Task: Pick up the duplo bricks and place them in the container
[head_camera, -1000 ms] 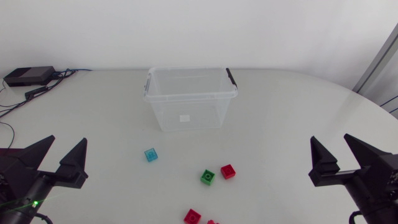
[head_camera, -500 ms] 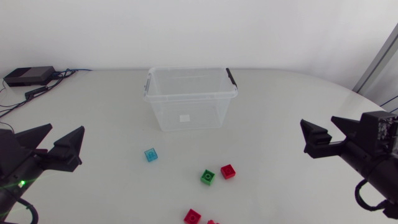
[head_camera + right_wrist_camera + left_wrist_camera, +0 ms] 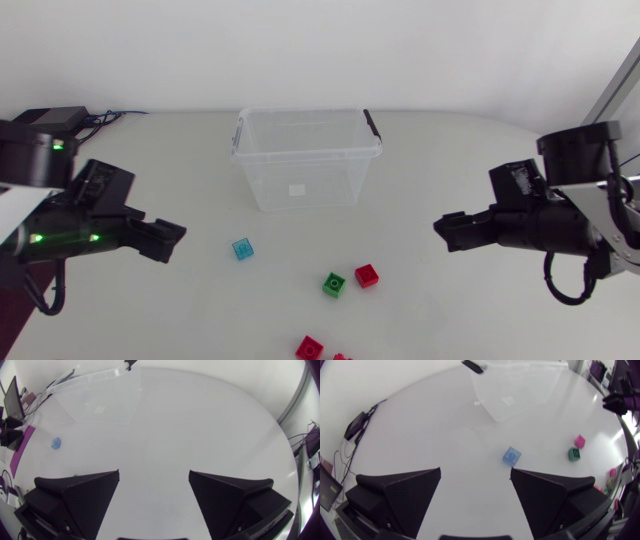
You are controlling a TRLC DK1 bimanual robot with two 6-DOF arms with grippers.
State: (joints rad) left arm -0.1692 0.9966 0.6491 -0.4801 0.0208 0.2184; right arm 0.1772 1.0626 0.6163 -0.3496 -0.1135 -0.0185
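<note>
Several plastic duplo bricks [image 3: 334, 285] loose, 6 o'clock of clear plastic container [image 3: 305, 152] | left gripper [image 3: 475, 472], right gripper [image 3: 154, 474]: fingers apart, empty | step: approach | next: left should descend over light-blue brick [image 3: 242, 249]

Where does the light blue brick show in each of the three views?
Head view: the light blue brick lies on the table in front of the clear container.
Left wrist view: the light blue brick lies nearer the camera than the clear container.
Right wrist view: the light blue brick is small, off one corner of the clear container.
Shared landmark: the clear container.
</note>
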